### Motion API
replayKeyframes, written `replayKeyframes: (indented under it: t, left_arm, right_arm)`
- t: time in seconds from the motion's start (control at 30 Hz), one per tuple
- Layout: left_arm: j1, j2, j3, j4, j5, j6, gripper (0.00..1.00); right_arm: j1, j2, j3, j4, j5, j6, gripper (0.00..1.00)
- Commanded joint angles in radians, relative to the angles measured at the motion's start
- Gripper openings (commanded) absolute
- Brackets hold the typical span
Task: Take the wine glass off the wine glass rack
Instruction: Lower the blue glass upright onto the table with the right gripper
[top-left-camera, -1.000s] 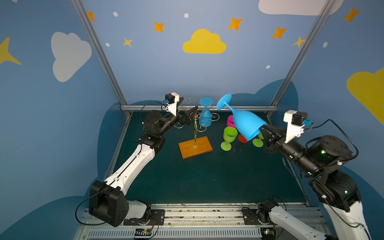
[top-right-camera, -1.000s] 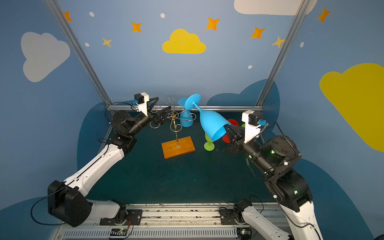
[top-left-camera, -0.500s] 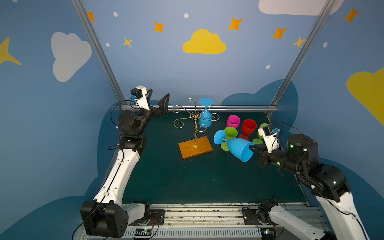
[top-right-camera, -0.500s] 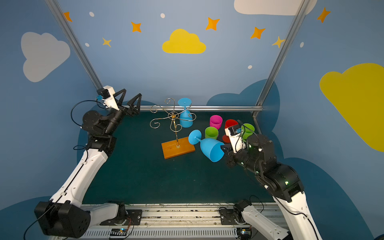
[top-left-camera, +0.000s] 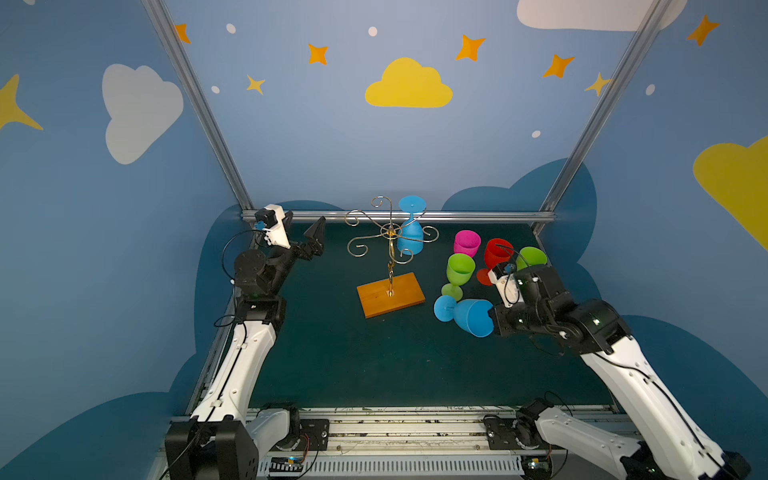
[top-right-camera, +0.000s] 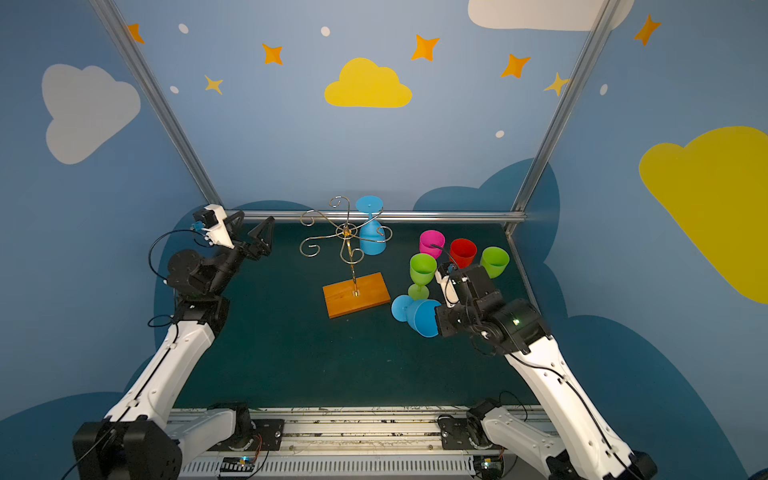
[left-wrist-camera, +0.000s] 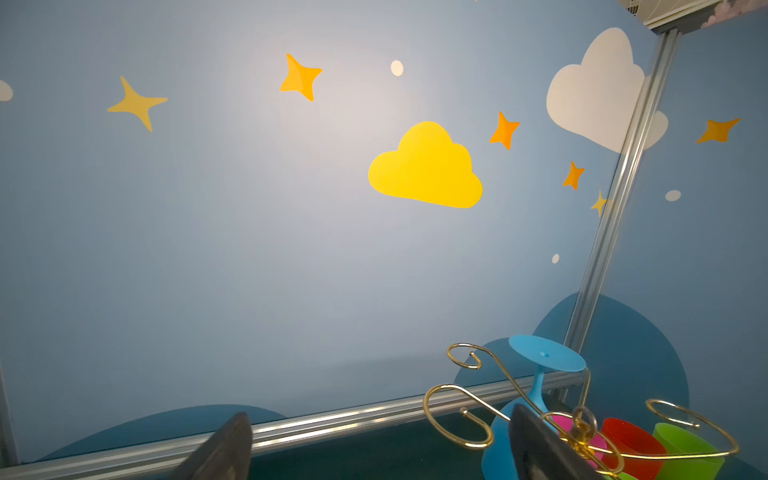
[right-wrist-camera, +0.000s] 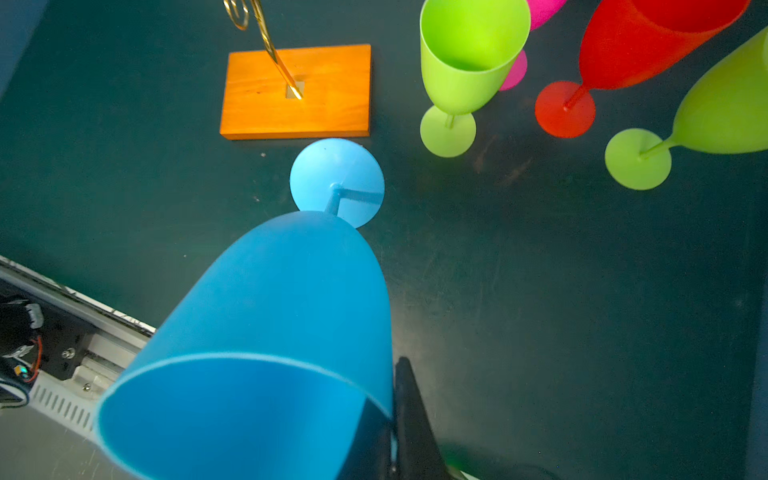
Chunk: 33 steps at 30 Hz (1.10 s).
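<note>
One wine glass rack (top-left-camera: 376, 297), six glasses: two blue, two green, one pink glass (top-left-camera: 467, 243), one red glass (top-left-camera: 494, 255).
My right gripper (top-left-camera: 494, 322) is clamped on the rim of the tilted blue glass (top-left-camera: 471, 318), beside the rack's base; fingertips mostly hidden by the bowl. Hanging blue glass (top-left-camera: 410, 243) is upside down on a rack arm. Far green glass (top-left-camera: 531, 257) stem hidden behind my wrist. Left gripper (top-left-camera: 301, 226) spread wide, empty.
</note>
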Motion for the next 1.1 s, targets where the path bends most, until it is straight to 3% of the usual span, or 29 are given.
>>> replayKeyframes:
  t: [0.0,0.37,0.8,0.9,1.07]
  left_arm:
    - [0.014,-0.043,-0.018,0.051,-0.035,0.020,0.95]
    - [0.015,-0.095,-0.065,-0.008,-0.093,0.097,0.96]
    - [0.020,-0.105,-0.061,-0.043,-0.134,0.116,0.97]
    - [0.020,-0.108,-0.061,-0.047,-0.141,0.121,0.97]
    - [0.023,-0.110,-0.061,-0.050,-0.142,0.122,0.97]
  right_arm:
    - [0.008,0.056,-0.016,0.027,0.024,0.028,0.00]
    - [-0.005,0.323,0.023,0.085,0.025,0.002,0.00]
    - [-0.036,0.646,0.257,-0.068,-0.041,0.022,0.00]
    - [-0.038,0.661,0.257,-0.045,-0.054,0.028,0.00]
    - [-0.045,0.640,0.257,-0.016,-0.075,0.029,0.11]
